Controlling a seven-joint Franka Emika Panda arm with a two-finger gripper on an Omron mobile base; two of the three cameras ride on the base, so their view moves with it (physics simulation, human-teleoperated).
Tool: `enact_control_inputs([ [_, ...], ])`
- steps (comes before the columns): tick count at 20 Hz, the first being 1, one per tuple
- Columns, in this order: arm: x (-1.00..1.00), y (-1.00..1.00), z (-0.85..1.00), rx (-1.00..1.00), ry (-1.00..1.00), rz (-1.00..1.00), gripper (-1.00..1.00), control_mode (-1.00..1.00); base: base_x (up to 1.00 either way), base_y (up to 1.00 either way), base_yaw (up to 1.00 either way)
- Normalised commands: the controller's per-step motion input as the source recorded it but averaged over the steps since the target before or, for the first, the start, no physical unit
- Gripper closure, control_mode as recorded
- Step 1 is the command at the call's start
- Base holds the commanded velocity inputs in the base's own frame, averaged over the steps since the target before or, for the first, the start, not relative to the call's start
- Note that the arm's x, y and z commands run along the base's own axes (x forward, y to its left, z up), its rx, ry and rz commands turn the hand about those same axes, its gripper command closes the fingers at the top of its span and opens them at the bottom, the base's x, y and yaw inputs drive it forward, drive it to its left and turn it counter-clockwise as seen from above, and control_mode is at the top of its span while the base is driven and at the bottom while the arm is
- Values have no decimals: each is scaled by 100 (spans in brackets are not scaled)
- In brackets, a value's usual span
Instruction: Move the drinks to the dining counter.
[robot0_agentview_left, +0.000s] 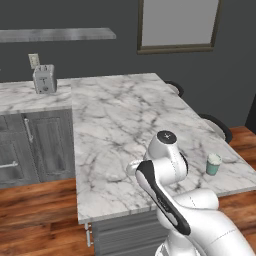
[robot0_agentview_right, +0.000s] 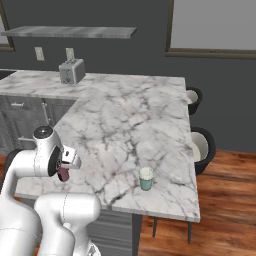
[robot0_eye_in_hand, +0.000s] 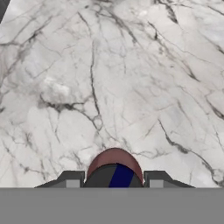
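Polished grey-veined marble dining counter (robot0_agentview_left: 120, 120), paper-look teal cup (robot0_agentview_left: 213, 164), wood floor (robot0_agentview_left: 40, 215)

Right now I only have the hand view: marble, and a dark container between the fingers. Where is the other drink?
Observer: The teal cup stands upright on the dining counter, near its front edge on the side where the stools are.
Operator: Where am I relative to it?
Observer: The gripper, shut on the dark-purple drink container, hangs by the counter's front left corner, well to the left of the cup and apart from it.
Operator: Anything else nearby to watch for?
Observer: A toaster sits far off on the narrower worktop at the back left.
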Motion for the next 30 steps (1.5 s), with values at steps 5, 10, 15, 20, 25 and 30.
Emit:
enact_control_inputs([
  [5,0,0,-26,0,0,0,100,-100,0,0,0],
  [10,0,0,-30,0,0,0,100,-100,0,0,0],
  [15,0,0,-30,0,-2,0,100,-100,0,0,0],
  [20,0,0,-28,0,-8,0,100,-100,0,0,0],
  [25,0,0,-37,0,-12,0,100,-100,0,0,0],
  [30,0,0,-43,0,-5,0,100,-100,0,0,0],
])
